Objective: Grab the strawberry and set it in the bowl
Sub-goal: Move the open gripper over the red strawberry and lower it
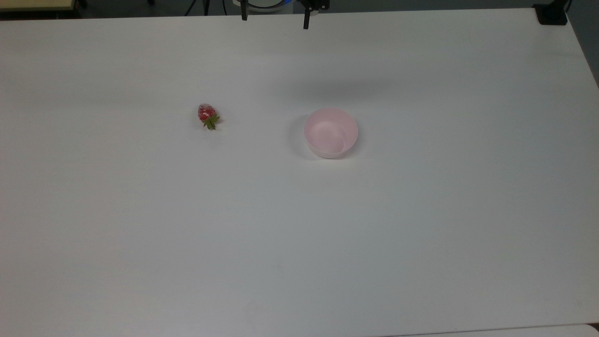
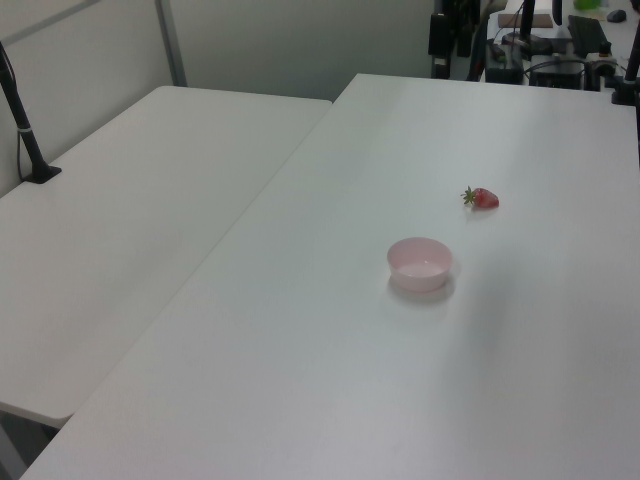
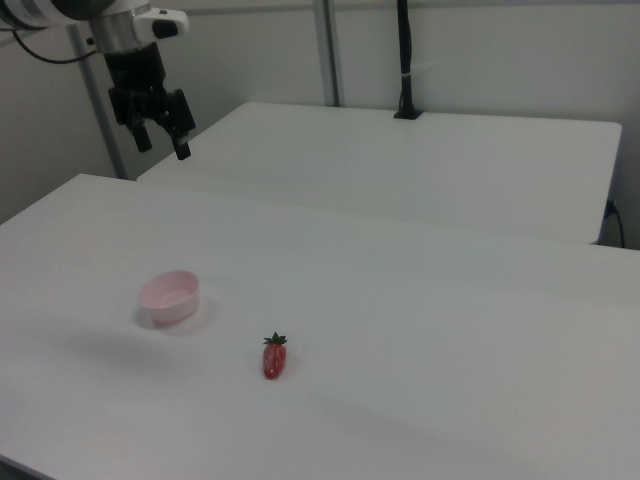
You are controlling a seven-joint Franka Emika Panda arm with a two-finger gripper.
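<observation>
The strawberry (image 1: 207, 115) lies on its side on the white table (image 1: 299, 234), well apart from the pale pink bowl (image 1: 331, 132). In the top view it sits to the bowl's left and a little farther back, its green cap (image 1: 211, 122) turned toward the near edge. In the right view it lies to the bowl's right and nearer the camera, cap pointing away. The bowl stands upright and holds nothing.

The gripper (image 3: 164, 141) hangs high above the table, back beyond the bowl in the right view, with its two fingers (image 1: 306, 21) spread apart and nothing between them. In the top view the fingertips show at the far table edge, behind the bowl.

The step in hand looks like the approach, so the task has barely begun. To do it well, the arm should travel across from behind the bowl to a spot directly over the strawberry before it comes down, staying clear of the bowl's rim. The jaws are best turned to close across the berry's narrow width, on the red body rather than the leafy cap. The fruit looks glossy and rounded, so a centred, gentle close should stop it from squirting sideways or rolling. Descent should end just short of the tabletop.
</observation>
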